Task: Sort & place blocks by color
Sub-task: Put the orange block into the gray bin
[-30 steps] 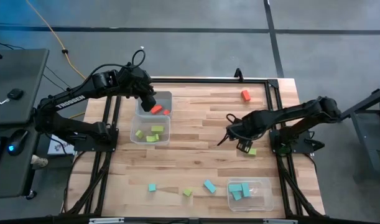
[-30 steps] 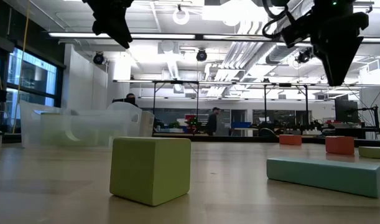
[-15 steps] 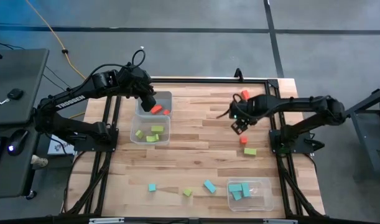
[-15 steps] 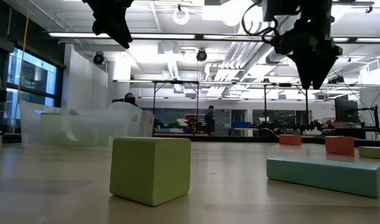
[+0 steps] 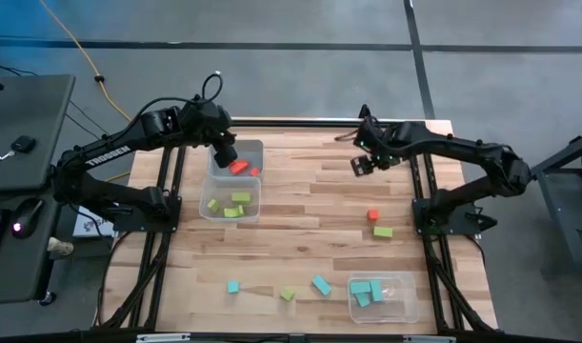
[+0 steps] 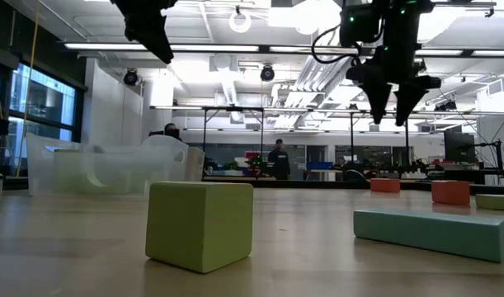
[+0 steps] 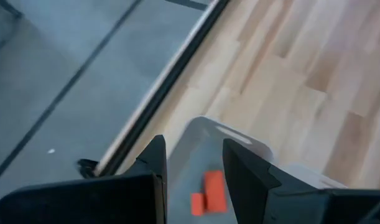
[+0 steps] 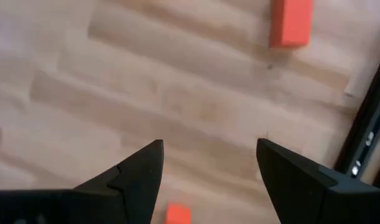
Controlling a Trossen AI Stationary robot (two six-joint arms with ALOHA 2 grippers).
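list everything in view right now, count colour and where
clear plastic tubs: three; two on the left side, one right, near the low camera
red blocks: two in the left tub by the edge; one loose, right; one bar
lime green blocks: several in the other left tub; two loose
teal blocks: several in the right tub; two loose
wooden table: one
left gripper: above the reds' tub, fingers open
right gripper: above the table's right side, fingers open
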